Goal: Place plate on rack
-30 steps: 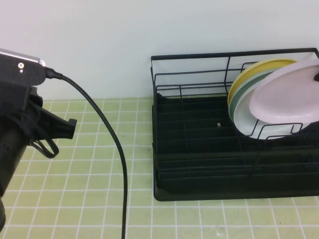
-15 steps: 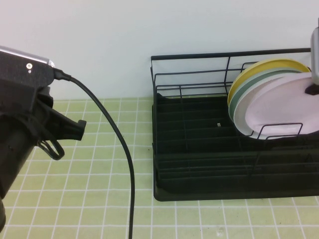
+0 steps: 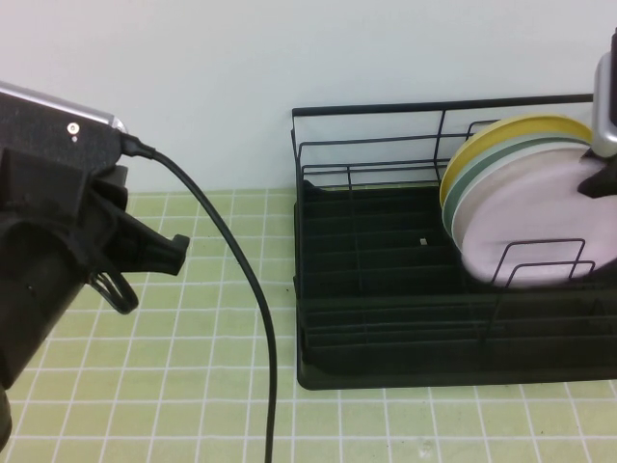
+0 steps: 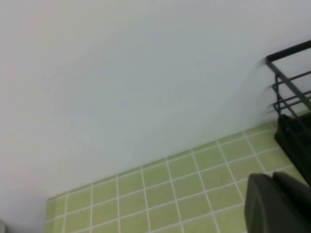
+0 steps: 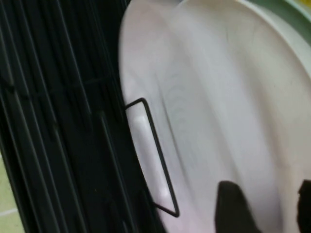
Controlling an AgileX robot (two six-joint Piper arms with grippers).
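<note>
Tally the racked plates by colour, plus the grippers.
Yellow plate: 1
Green plate: 1
White plate: 1
Pink plate: 1
Left gripper, above the tiles left of the rack: 1
Right gripper, at the pink plate's upper edge: 1
Total: 6

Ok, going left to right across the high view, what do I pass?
Left hand, shut, far left → black cable → dish rack → pink plate standing in it → right hand, open, at the right edge.

Black rack (image 3: pixel 386 371) stands on green tiled table (image 3: pixel 183 386).
</note>
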